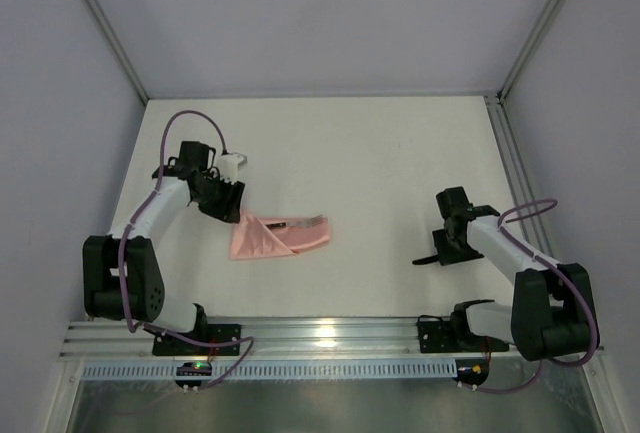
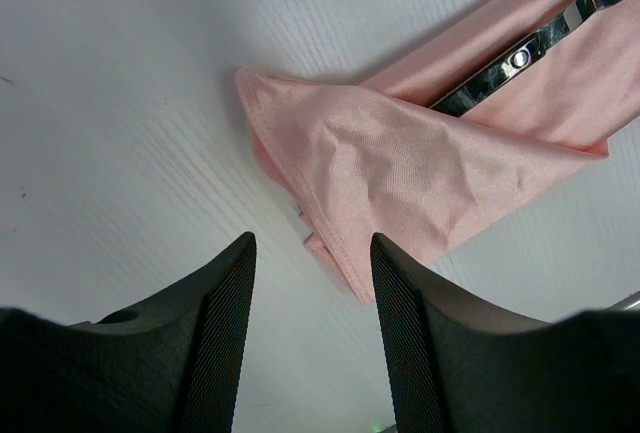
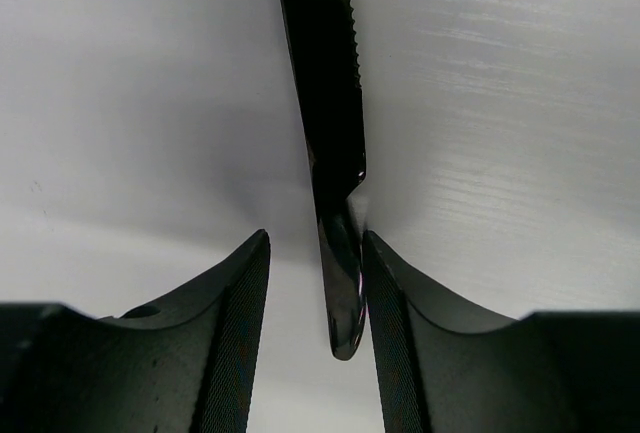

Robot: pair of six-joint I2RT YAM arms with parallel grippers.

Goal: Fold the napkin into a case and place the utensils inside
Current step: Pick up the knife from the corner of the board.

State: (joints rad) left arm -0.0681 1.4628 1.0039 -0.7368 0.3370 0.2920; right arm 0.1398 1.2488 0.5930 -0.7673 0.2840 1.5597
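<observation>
My left pincer (image 2: pixel 313 243) is about half open with nothing in it. Its wrist camera shows bare bench (image 2: pixel 120 103) in the gap, and its right finger (image 2: pixel 400 313) lies just at the near edge of the case (image 2: pixel 400 173). That view also gives me detail I can't get from above. The salmon cloth is folded in layers to a blunt corner, and a glossy dark utensil (image 2: pixel 500 68) slips out from under the top flap and runs away toward the frame's upper right corner. From overhead the same pincer (image 1: pixel 228 205) hangs just off the case's (image 1: pixel 270 241) left end. The pouch lies left of the bench's (image 1: pixel 380 163) middle, and the tucked utensil (image 1: pixel 303 222) is only a thin streak along its upper edge, paler at the right tip. My right pincer (image 3: pixel 315 238) straddles the handle end of a black knife (image 3: pixel 325 83) with a serrated edge. The jaws aren't clamped on it, because a strip of white bench shows between the knife and the left finger (image 3: pixel 240 333), while the right finger is close against the handle. I can't tell whether it actually touches. The overhead camera shows none of that, only the right pincer (image 1: pixel 447 243) low over a dark sliver (image 1: pixel 430 259) well to the right of the case.
</observation>
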